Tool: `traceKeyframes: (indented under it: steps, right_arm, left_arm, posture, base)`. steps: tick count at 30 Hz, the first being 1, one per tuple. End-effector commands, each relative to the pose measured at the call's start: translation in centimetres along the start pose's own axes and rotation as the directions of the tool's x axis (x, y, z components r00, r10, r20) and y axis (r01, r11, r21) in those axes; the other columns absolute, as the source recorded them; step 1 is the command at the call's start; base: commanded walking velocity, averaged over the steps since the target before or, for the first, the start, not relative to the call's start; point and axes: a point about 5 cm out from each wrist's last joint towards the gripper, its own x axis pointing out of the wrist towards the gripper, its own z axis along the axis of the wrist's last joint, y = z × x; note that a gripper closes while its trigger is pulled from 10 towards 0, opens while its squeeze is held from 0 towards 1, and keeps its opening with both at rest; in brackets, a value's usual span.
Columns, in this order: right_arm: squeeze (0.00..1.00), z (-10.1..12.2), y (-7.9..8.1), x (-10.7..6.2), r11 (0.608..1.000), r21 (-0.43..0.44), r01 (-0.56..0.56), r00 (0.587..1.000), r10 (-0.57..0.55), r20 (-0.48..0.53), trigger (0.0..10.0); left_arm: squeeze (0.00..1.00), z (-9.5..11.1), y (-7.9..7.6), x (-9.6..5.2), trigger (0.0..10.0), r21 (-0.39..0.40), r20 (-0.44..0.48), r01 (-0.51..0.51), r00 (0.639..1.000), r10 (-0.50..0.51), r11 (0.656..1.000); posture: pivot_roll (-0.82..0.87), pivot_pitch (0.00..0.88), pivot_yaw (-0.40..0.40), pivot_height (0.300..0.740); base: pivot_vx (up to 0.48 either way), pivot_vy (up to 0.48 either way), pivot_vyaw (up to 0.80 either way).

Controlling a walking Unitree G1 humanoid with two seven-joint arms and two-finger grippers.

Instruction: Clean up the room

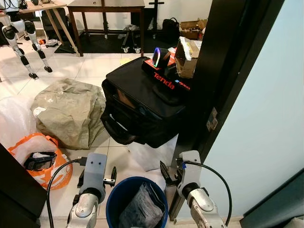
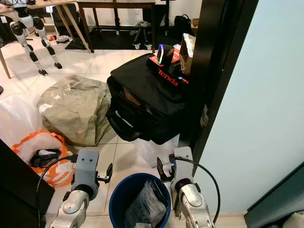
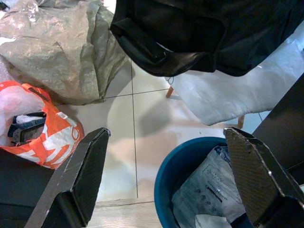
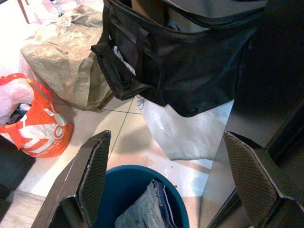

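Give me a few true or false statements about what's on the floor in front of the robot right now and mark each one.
1. The round blue bin holds a crumpled grey plastic packet. True.
2. The orange and white plastic bag lies on top of the black fabric duffel bag. False: it sits on the tiled floor, apart from it.
3. The left tool is open. True.
4. The right tool grips the packet. False: it is open, holding nothing.
5. A red and black Tenda box rests on the duffel bag. True.

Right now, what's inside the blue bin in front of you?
The blue bin holds a crumpled grey plastic bag with dark print. Anything beneath that bag is covered.
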Motion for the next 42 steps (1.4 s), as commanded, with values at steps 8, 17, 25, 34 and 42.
traceKeyframes:
  steps: [8,17,25,34,42]
  right_arm:
    - [0.0,-1.0,0.0,-0.5,1.0,-0.015,0.021,0.999,-0.022,-0.045,10.0]
    - [0.0,-1.8,-0.3,-0.9,0.997,-0.046,0.057,0.994,-0.062,-0.092,10.0]
    - [0.0,-2.2,-0.5,-1.1,0.996,-0.054,0.076,0.99,-0.082,-0.119,10.0]
    - [0.0,-2.3,-0.4,-1.2,0.996,-0.047,0.077,0.989,-0.082,-0.125,10.0]
    - [0.0,-2.5,-0.4,-1.4,0.996,-0.046,0.077,0.986,-0.083,-0.143,10.0]
  left_arm:
    - [0.0,-0.4,-0.5,0.0,10.0,-0.006,-0.004,0.018,1.0,-0.018,1.0]
    - [0.0,-0.5,-0.8,-0.1,10.0,-0.01,-0.004,0.033,0.999,-0.033,0.999]
    - [0.0,-0.6,-1.0,-0.1,10.0,-0.002,-0.01,0.04,0.999,-0.04,0.999]
    - [0.0,-0.7,-1.0,-0.1,10.0,-0.003,-0.01,0.045,0.999,-0.045,0.999]
    - [0.0,-0.8,-1.1,-0.2,10.0,-0.006,-0.011,0.046,0.999,-0.046,0.999]
  posture:
    - [0.01,0.122,-0.016,0.74]
    - [0.0,0.11,-0.017,0.74]
    - [-0.01,0.099,-0.015,0.74]
    - [-0.01,0.098,-0.016,0.74]
    - [-0.01,0.101,-0.021,0.74]
  base:
    - [0.0,0.0,0.0]
    - [0.0,0.0,0.0]
    - [0.0,0.0,-0.1]
    - [0.0,0.0,-0.8]
    - [0.0,0.0,-0.8]
